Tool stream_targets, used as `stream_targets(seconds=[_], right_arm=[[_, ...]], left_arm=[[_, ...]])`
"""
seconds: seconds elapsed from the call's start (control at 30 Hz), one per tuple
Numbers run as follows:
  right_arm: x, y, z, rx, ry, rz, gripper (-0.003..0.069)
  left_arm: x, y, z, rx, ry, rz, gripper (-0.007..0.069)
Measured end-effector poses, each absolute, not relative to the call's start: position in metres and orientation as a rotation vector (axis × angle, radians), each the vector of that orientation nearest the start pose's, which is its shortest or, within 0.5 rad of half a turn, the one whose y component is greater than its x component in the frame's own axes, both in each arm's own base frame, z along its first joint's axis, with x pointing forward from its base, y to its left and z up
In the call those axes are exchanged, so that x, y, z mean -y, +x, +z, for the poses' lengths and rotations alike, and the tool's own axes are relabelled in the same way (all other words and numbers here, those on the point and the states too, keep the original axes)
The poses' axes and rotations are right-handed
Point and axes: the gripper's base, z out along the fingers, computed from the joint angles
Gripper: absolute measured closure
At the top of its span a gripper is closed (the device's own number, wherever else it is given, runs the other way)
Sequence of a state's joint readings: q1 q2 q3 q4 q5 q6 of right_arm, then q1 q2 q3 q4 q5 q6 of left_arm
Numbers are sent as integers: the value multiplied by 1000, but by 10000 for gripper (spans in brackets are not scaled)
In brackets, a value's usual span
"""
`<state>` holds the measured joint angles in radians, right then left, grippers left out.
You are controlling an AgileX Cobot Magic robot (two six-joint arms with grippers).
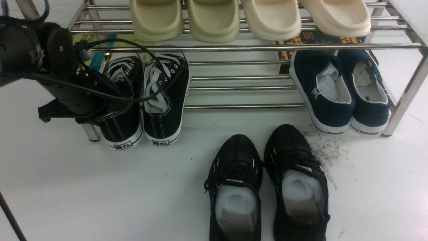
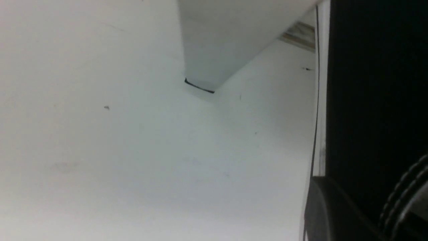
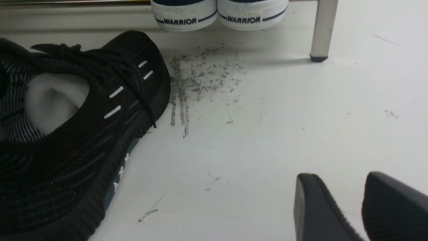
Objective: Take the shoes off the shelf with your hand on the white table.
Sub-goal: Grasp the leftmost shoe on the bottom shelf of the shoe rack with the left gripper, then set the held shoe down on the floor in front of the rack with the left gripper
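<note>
The shoes, black canvas with white laces, stand side by side at the left end of the shelf's (image 1: 240, 107) lower tier, heels toward me. The hand, my left arm end, reaches down onto the left shoe (image 1: 122, 132), and its gripper (image 1: 103, 110) is mostly hidden at that shoe's opening. In the left wrist view a dark finger (image 2: 321, 207) lies against the shoe's black stitched side (image 2: 378, 100), jaws shut on its wall. The right shoe (image 1: 165, 100) is untouched. My right gripper (image 3: 337, 175) hovers open over the white table (image 1: 100, 187), nothing between its fingers.
A pair of all-black mesh sneakers (image 1: 234, 187) stands on the table in front of the shelf. Navy slip-ons (image 1: 324, 97) sit at the lower tier's right end. Cream slippers (image 1: 214, 20) line the upper tier. A shelf leg (image 1: 404, 97) slants at the right, near dark scuffs (image 1: 324, 150).
</note>
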<state>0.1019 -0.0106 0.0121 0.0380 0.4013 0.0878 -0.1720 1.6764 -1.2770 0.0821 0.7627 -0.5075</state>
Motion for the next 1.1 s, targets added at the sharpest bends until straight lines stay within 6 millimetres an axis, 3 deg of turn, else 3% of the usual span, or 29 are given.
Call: stream_targets(seconds=[0.07, 0.17, 0.2, 0.27, 0.4, 0.5, 0.63, 0.8, 0.9, 1.1], right_arm=[[-7, 51, 174, -1890, 10, 168, 421], [-7, 51, 174, -1890, 10, 168, 421], [-7, 51, 174, -1890, 10, 168, 421], [-7, 51, 174, -1890, 10, 168, 421], [-7, 51, 174, -1890, 10, 168, 421], [-7, 51, 174, -1890, 10, 168, 421], [-7, 51, 174, -1890, 10, 168, 421], [-7, 51, 174, -1890, 10, 168, 421], [-7, 51, 174, -1890, 10, 168, 421], [-7, 51, 174, -1890, 10, 168, 421]], left_arm=[[54, 345, 273, -2626, -389, -129, 608], [50, 322, 304, -2605, -392, -134, 608], [50, 322, 304, -2609, -391, -132, 608], [46, 302, 326, -2597, -386, -129, 607], [39, 268, 350, -2622, -373, -95, 607], [34, 248, 359, -2627, -373, -74, 606], [29, 219, 348, -2670, -385, -55, 607], [26, 189, 303, -2746, -434, -59, 607], [25, 183, 290, -2745, -450, -63, 607], [32, 183, 287, -2720, -453, -123, 607]])
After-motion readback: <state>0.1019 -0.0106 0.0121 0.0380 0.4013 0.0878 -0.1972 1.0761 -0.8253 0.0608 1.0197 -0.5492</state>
